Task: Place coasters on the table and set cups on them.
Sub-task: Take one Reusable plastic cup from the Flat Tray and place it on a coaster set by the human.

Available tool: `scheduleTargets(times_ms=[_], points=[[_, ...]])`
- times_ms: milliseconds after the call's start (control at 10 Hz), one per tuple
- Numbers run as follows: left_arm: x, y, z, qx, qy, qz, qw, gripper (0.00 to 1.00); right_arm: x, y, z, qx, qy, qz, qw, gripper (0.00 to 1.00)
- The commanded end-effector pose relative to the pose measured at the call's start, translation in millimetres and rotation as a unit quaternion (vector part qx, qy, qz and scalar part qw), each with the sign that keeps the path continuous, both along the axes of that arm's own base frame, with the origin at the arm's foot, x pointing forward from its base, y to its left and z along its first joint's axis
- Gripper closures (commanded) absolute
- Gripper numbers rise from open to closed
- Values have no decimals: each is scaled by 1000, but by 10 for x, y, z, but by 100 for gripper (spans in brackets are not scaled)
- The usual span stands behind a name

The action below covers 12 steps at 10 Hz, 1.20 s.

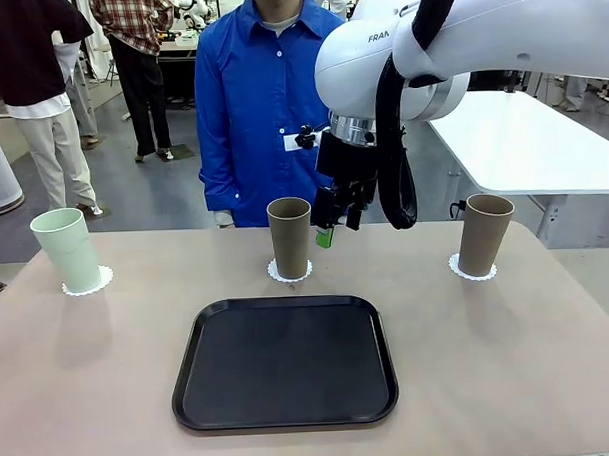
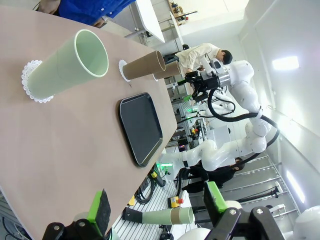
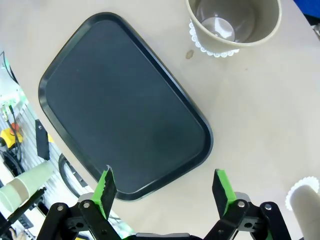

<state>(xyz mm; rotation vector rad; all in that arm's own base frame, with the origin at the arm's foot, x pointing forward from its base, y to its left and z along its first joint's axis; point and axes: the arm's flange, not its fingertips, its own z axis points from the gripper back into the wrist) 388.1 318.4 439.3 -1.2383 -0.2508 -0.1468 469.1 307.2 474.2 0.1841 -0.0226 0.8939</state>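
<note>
Cups all stand on coasters: mint cup (image 1: 67,248) left, taupe cup (image 1: 289,237) middle, another (image 1: 483,233) right. Our right gripper (image 1: 336,219) hangs released beside middle cup; w/ careless retreat we may knock it. Left gripper (image 2: 159,210) released too.

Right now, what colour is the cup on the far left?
Pale mint green cup, standing on a white lacy coaster; clearest in the front view.
</note>
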Motion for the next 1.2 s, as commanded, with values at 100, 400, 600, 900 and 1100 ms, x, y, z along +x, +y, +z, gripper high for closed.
scheduleTargets(times_ms=[100, 400, 600, 900, 1100], points=[[-16, 14, 23, -1, -3, -3, 1000, 0, -6, 14, -22, 7, -3, -2, 1000, 0], [-16, 14, 23, -1, -3, -3, 1000, 0, -6, 14, -22, 7, -3, -2, 1000, 0], [-16, 14, 23, -1, -3, -3, 1000, 0, 0, 0, 0, 0, 0, 0, 1000, 0], [-16, 14, 23, -1, -3, -3, 1000, 0, -401, -1213, 350, 20, 26, -166, 986, 0], [-16, 14, 23, -1, -3, -3, 1000, 0, -555, -1710, 416, 9, 51, -242, 969, 0]])
